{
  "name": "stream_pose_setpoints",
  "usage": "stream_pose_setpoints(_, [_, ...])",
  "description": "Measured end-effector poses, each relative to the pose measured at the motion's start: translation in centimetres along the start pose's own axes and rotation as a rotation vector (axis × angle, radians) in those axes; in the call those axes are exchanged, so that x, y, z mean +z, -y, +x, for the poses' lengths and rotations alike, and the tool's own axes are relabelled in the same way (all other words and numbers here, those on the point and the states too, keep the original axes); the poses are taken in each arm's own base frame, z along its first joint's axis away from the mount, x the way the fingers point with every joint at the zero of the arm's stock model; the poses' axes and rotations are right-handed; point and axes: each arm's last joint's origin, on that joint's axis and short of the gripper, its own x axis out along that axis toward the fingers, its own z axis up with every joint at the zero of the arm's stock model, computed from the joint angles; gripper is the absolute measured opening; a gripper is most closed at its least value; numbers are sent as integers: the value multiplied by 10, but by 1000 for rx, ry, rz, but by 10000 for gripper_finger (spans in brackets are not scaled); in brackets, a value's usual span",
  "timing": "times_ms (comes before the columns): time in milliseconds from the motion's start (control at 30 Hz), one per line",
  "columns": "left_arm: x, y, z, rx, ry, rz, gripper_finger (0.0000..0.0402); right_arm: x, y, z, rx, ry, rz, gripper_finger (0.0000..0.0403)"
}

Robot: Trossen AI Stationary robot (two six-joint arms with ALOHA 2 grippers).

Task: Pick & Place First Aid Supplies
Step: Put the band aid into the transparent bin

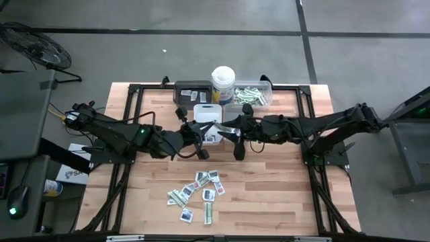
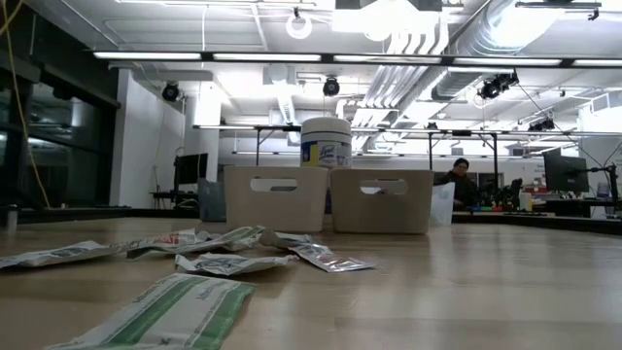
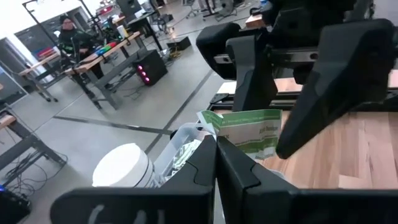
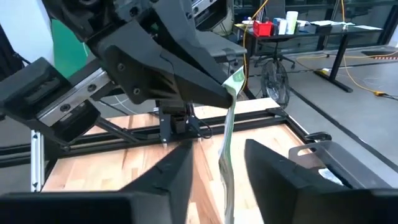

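A pale-green-and-white strip (image 4: 227, 134) hangs in the air above the counter (image 1: 269, 195), long axis near level, one end pinched in the left gripper (image 4: 214, 93), whose fingers are pressed together on it. The right gripper (image 4: 217, 163) stands with its fingers spread on either side of the strip's other end; contact cannot be made out. Both grippers meet over the white tray (image 1: 207, 121) at mid-counter. The remaining first aid supplies (image 1: 197, 193) lie scattered flat on the wooden counter nearer the front. The room behind is an open workshop with desks; a seated person (image 2: 459, 182) shows there. The strip's printing is unreadable.
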Motion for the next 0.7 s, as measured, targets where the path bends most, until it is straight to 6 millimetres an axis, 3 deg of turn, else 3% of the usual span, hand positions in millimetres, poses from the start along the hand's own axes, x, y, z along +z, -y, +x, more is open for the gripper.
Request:
stream_pose_setpoints(300, [-1,0,0,-2,-4,10,0,-3,1,0,-20,-25,-10,10])
stream_pose_setpoints(567, [-1,0,-1,-4,-5,18,3,-2,4,1,-14,-30,25,2])
stream_pose_setpoints(700, [-1,1,-1,-18,-3,82,25,-3,6,2,-11,-41,28,1])
